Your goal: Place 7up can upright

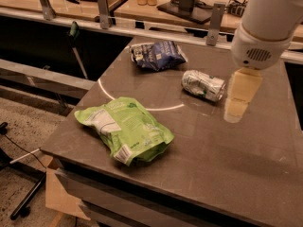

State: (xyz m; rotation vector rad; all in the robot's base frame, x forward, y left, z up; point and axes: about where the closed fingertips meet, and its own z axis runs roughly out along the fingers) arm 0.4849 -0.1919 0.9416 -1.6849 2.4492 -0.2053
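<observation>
The gripper (pixel 236 109) is hanging over the right part of the dark table (pixel 222 164), just to the right of the 7up can (pixel 203 85) and apart from it (whether it is clenched or released, I cannot tell). The 7up can is lying on its side near the table's middle, just beyond a thin white arc (pixel 163 109). A dark-blue chip bag (pixel 156 55) is lying behind the can, and a light-green chip bag (pixel 125 129) is resting at the front left.

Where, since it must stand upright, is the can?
In camera view, right of centre, the can lies sideways between the blue bag and the gripper.
</observation>
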